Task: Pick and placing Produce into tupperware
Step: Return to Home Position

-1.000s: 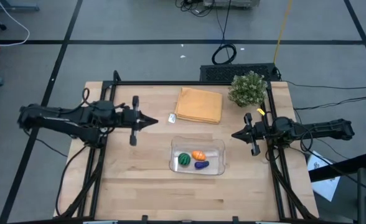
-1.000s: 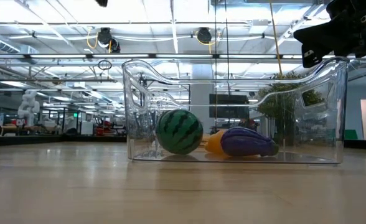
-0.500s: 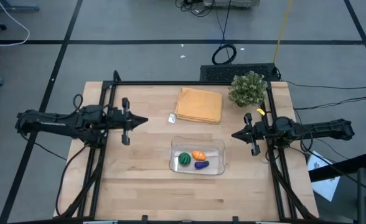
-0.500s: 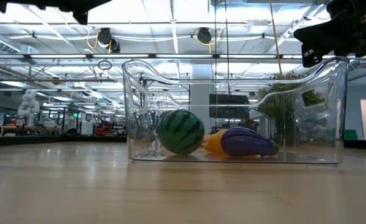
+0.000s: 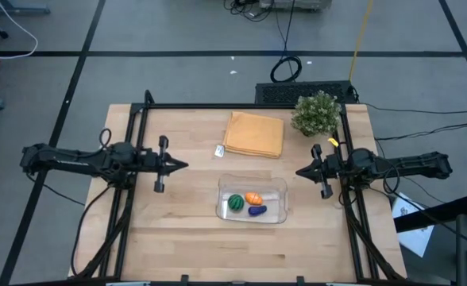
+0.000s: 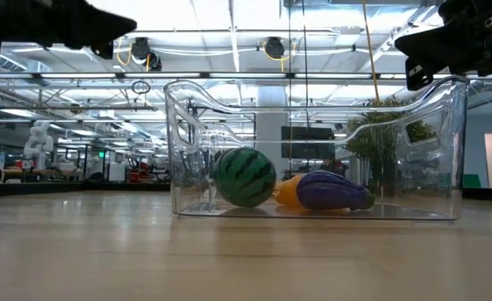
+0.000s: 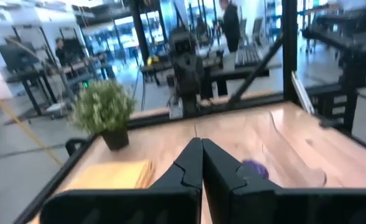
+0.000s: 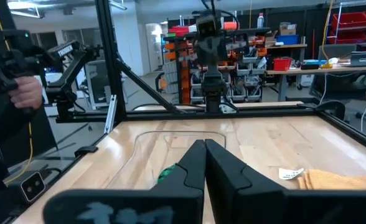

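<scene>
Left arm (image 5: 90, 157): left jaws pressed together, empty, pointing at the tupperware (image 5: 252, 182) mid-table (image 5: 178, 238). Inside lie 3 pieces: ball (image 5: 235, 203), orange piece (image 5: 253, 198), eggplant (image 5: 256, 210). Right arm (image 5: 392, 165): right jaws likewise closed, empty, nearer. Only the low view shows the pieces resting on the tupperware's bottom.

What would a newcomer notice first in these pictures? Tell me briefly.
The clear tub near the middle of the table draws the eye, holding a striped green ball, an orange piece and a purple eggplant. The left pincer and the right pincer hang shut and empty, one on each side of it. A bushy potted plant stands at a corner on the right arm's side.
</scene>
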Robot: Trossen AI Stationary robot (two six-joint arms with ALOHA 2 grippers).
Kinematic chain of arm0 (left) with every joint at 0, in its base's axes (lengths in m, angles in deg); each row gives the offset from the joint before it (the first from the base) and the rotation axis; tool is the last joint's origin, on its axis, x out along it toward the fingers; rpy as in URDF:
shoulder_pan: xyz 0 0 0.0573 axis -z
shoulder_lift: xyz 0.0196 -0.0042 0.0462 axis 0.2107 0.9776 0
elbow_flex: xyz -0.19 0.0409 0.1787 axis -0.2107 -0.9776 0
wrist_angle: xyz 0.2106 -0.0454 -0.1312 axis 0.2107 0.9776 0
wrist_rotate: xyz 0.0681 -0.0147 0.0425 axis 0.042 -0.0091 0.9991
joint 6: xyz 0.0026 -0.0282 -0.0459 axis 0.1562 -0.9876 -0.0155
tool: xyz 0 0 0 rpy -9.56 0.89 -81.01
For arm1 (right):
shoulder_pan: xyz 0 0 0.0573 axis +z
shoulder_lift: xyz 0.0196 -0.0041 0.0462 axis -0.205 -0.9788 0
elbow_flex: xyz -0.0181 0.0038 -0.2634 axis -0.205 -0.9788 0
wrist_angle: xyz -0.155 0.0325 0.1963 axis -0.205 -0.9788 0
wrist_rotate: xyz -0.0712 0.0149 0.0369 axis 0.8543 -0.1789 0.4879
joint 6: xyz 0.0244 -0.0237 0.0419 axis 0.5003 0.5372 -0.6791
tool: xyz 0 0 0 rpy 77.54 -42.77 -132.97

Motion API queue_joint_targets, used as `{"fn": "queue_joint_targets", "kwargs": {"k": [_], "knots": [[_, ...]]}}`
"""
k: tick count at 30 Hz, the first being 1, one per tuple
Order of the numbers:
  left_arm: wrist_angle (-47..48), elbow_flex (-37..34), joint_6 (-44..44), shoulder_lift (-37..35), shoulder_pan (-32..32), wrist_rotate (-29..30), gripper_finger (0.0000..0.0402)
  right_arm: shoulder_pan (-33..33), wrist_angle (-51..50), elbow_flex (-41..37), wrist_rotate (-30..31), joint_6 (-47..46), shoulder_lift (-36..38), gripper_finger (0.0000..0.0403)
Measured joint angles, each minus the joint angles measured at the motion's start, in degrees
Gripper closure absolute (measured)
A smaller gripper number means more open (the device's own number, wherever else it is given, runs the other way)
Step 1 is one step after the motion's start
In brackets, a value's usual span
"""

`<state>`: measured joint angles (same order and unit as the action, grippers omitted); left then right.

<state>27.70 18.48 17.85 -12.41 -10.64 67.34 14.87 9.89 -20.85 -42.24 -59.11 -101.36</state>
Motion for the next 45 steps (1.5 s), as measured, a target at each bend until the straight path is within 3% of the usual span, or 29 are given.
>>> {"fn": "queue_joint_targets", "kwargs": {"k": [13, 45], "knots": [[3.16, -0.45, -1.28, 0.09, 0.0, 4.53, 0.0399, -0.01, 0.38, 0.04, -1.44, -0.31, 0.0, 0.0403], [9.14, -0.45, -3.74, -2.94, 0.02, 1.36, 0.0399, 0.01, 1.62, 0.04, -2.99, -0.72, 0.0, 0.0403]]}}
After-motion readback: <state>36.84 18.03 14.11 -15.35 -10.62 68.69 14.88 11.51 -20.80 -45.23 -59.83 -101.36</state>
